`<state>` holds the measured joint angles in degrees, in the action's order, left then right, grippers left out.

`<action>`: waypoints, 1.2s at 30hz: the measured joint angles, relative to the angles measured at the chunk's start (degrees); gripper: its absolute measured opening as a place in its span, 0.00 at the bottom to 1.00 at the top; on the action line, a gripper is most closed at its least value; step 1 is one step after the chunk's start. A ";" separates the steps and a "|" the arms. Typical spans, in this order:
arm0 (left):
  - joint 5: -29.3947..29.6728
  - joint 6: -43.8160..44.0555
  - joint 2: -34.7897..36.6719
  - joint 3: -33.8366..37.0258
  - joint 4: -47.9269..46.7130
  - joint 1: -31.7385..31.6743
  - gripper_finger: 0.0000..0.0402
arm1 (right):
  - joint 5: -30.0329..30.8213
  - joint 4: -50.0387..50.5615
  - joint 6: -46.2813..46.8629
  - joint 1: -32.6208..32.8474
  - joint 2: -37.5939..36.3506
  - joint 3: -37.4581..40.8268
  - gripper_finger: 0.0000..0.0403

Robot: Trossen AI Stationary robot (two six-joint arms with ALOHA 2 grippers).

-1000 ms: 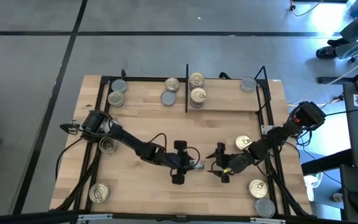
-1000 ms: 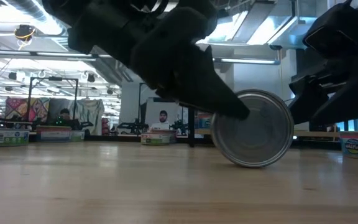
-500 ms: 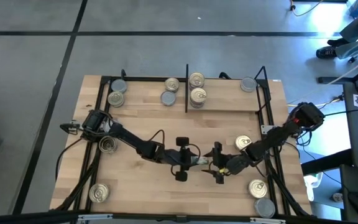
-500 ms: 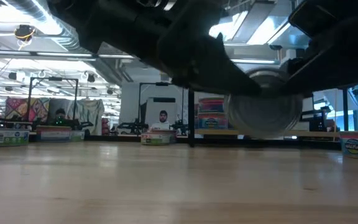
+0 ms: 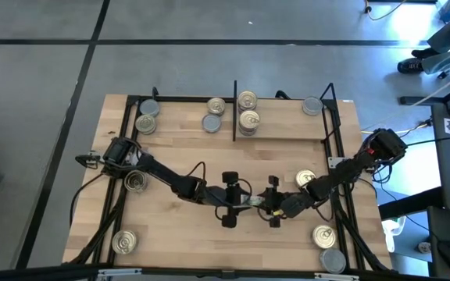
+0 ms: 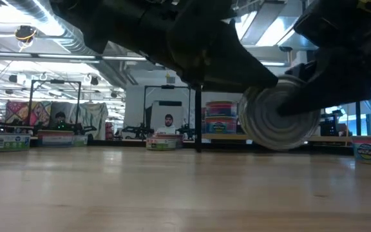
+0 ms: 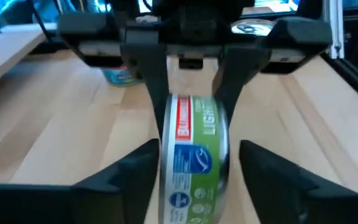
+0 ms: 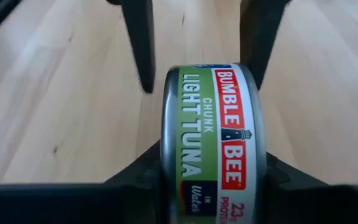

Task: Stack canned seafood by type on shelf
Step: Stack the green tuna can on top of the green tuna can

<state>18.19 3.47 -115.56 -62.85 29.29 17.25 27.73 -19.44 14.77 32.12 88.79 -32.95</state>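
One tin of canned seafood, with a green and red label, stands on edge in the air between my two grippers near the table's middle. My right gripper is shut on it. My left gripper faces it from the table's left and is open. Its fingers stand on either side of the tin, and I see no touch. The shelf lies along the far edge with a black divider. Several tins sit on it, one pair stacked just right of the divider. My right gripper pinches the tin across its two flat ends, one finger lying over the end face toward the near edge. The fingers come slanting down from the table's right. The tin is lifted clear of the table, on edge, its labelled wall toward the wrist.
Loose tins lie on the tabletop: one on the left, one at the near left corner, one just beyond my right arm and two near the right corner. Black frame bars edge both sides.
A second ago the tin stood on its rim on the table; it is now lifted clear and hangs a little above the wood, still on edge. My right gripper has moved slightly toward the table's left and up with it.
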 joint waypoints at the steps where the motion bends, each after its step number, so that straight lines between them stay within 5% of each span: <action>1: -0.09 0.19 0.08 0.00 -0.58 -0.08 0.59 | 0.09 0.01 -0.22 0.00 -0.37 -0.03 0.33; 12: 0.76 4.71 13.31 3.03 -22.75 1.00 0.65 | 6.65 15.13 -0.25 -0.57 -10.86 -0.07 0.33; 27: 1.31 2.11 19.60 24.19 12.58 -0.46 0.58 | 7.90 38.79 -1.59 -12.84 -27.26 -0.09 0.33; 36: 1.50 0.99 19.51 26.64 13.81 -0.87 0.57 | 12.18 56.49 -6.86 -25.27 -28.22 -9.85 0.33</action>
<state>19.70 4.45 -96.05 -36.21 43.10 16.38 39.90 37.05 7.91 6.85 60.57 -42.80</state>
